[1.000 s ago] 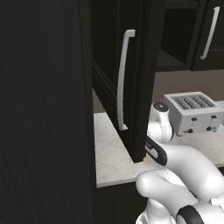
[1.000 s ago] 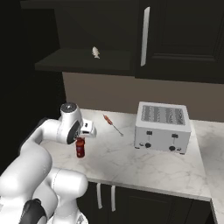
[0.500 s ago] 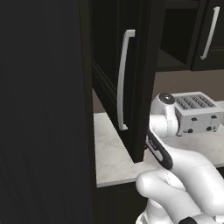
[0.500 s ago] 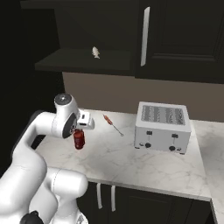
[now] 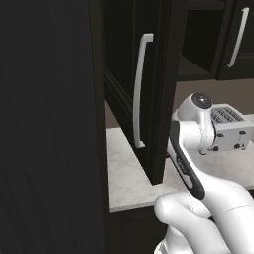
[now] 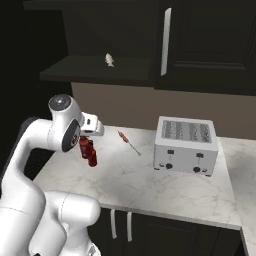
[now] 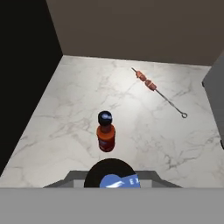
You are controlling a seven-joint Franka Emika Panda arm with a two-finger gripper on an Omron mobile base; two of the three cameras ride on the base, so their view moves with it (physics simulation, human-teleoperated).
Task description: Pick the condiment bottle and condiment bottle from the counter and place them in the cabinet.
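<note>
Right base view shows the claw closed on 1 red condiment bottle, lifted above the bench near its left edge. Another red bottle stands upright on the bench below.

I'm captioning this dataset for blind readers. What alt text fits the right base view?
A white robot arm lifts a red condiment bottle in its end effector above a white marble counter. A skewer and a silver toaster sit further right, and a small white object rests inside the dark open cabinet above.
</note>
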